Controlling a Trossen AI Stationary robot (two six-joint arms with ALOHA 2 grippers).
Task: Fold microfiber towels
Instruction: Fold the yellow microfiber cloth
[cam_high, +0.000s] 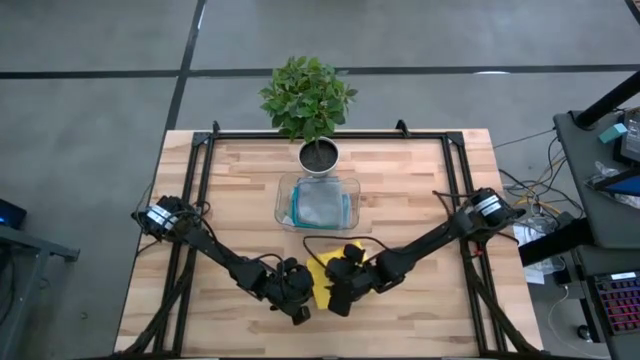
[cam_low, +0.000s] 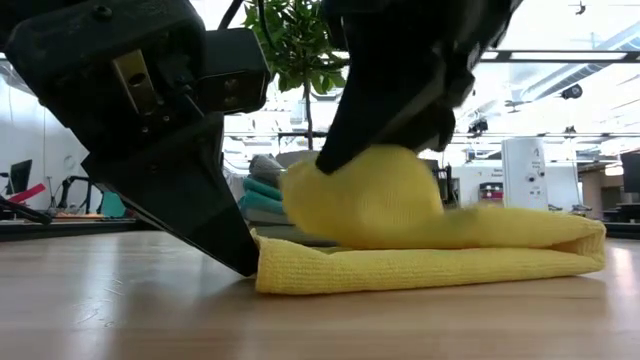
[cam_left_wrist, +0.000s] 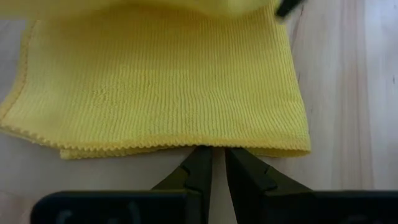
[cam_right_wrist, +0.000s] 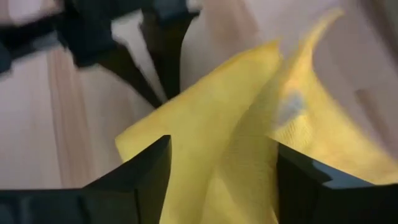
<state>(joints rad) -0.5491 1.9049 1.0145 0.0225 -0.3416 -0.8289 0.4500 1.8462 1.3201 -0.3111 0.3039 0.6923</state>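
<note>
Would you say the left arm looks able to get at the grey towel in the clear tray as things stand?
Probably yes, once it lets go of the yellow towel. The left pincer sits at the yellow towel, nearly shut and holding its edge, and bare table lies between it and the grey towel lying uncovered in the tray.

No text, label, brand, number or sign can be read in any view. The white machine (cam_low: 525, 172) far off in the room on the right shows only small dark marks, too small to read.
</note>
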